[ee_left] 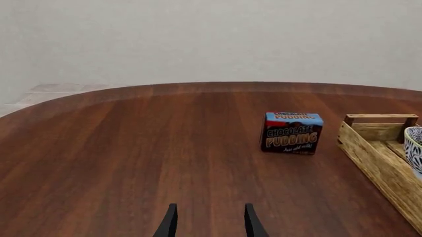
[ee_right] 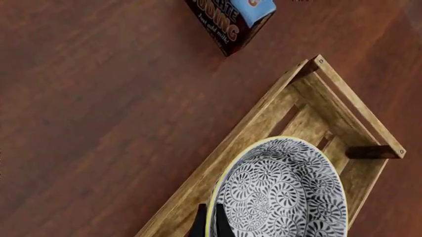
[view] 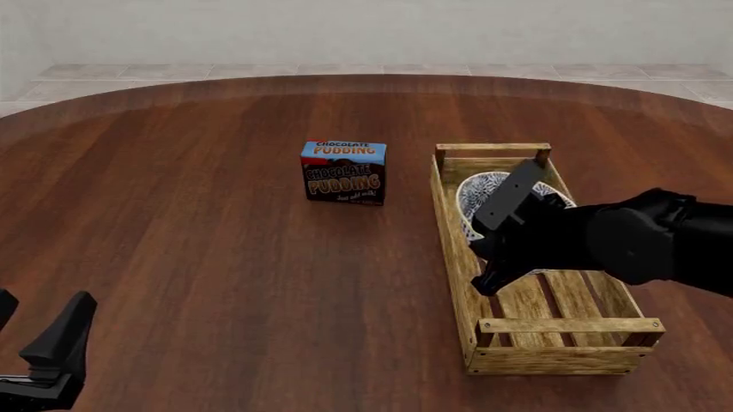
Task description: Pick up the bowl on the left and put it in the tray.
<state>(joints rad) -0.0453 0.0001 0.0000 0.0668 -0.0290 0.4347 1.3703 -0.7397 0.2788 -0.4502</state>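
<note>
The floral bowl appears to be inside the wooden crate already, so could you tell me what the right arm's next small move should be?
Probably open the right gripper: its fingers pinch the rim of the cream-rimmed floral bowl, which sits inside the light-wood slatted tray.

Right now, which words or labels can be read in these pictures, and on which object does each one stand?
"CHOCOLATE PUDDING": on the top face of the pudding box.
"CHOCOLATE PUDDING": again on its front face, in larger letters.
A small white script line beneath it on the front face: too small to read with certainty.
The bowl, the tray and the table bear no text.
</note>
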